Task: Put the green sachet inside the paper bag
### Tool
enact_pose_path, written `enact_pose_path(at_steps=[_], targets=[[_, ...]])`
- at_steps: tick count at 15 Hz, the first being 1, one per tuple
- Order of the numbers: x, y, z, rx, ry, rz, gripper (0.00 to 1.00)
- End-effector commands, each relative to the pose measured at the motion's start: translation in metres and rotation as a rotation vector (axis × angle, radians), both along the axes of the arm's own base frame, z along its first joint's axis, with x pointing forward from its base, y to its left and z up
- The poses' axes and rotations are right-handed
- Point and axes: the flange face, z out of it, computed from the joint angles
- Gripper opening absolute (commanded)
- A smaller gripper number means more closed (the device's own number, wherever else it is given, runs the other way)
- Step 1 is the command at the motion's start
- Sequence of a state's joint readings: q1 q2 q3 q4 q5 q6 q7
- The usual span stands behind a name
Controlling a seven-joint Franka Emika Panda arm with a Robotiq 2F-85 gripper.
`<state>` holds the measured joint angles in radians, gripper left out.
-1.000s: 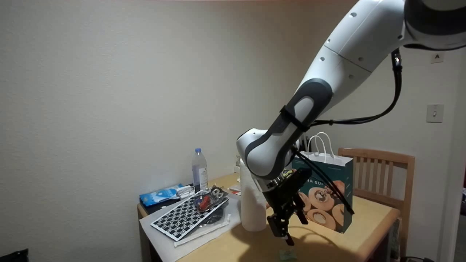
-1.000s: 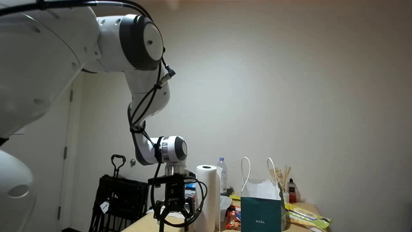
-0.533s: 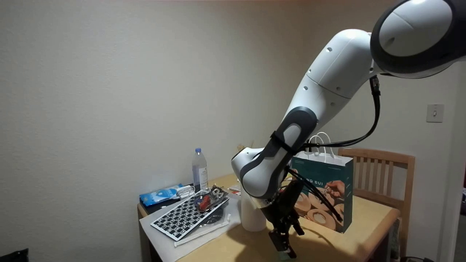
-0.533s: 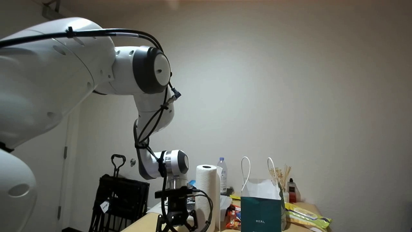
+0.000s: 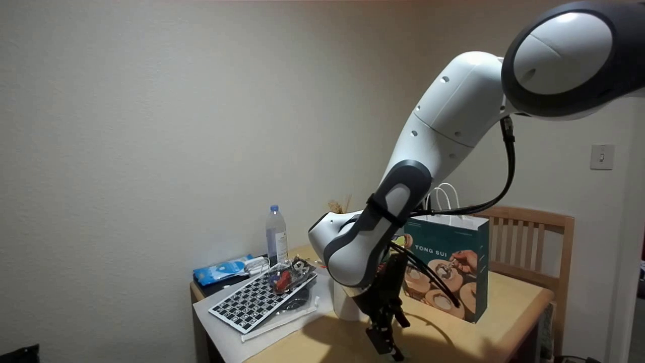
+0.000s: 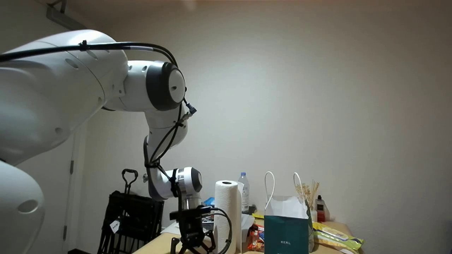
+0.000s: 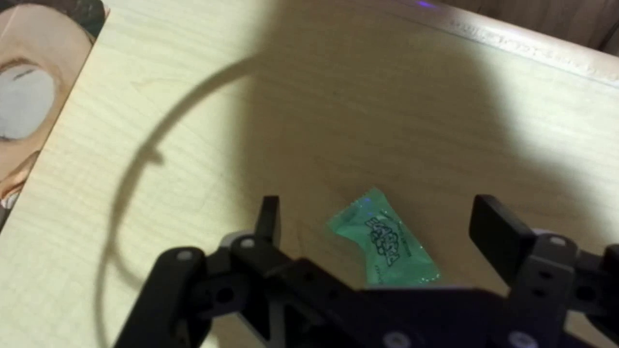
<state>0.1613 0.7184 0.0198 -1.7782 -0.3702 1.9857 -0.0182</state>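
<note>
The green sachet (image 7: 391, 241) is a small flat packet lying on the table. My gripper (image 7: 377, 212) is open, with its fingers on either side of the sachet and apart from it. The sachet's near end is partly hidden by the gripper body. In an exterior view my gripper (image 5: 400, 339) is low over the table. In an exterior view the fingertips of my gripper (image 6: 193, 247) are cut off. The teal paper bag (image 5: 446, 252) stands upright with white loop handles. It also shows in an exterior view (image 6: 286, 233) and at the left of the wrist view (image 7: 29, 92).
A white paper towel roll (image 6: 226, 211) stands close beside the gripper. A checkered board (image 5: 262, 300), a bottle (image 5: 276, 237) and a blue packet (image 5: 221, 272) are at the table's far end. Snack packets (image 6: 256, 238) lie by the bag. The table edge (image 7: 532, 46) shows in the wrist view.
My arm and gripper have come down toward the table. The sachet, visible below the gripper in an exterior view earlier, is now nearly all hidden there. The bag has not moved.
</note>
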Motion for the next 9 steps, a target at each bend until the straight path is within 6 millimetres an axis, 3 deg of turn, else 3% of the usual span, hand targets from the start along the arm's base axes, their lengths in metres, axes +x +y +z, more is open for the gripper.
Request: enact_pose_path(at_steps=[1,2,9], targets=[[0.008,0.004,-0.01,0.033,0.05,0.105,1.0],[0.009,0.005,-0.013,0.048,0.067,0.12,0.79],[0.014,-0.002,-0.023,0.147,0.16,0.206,0.32]])
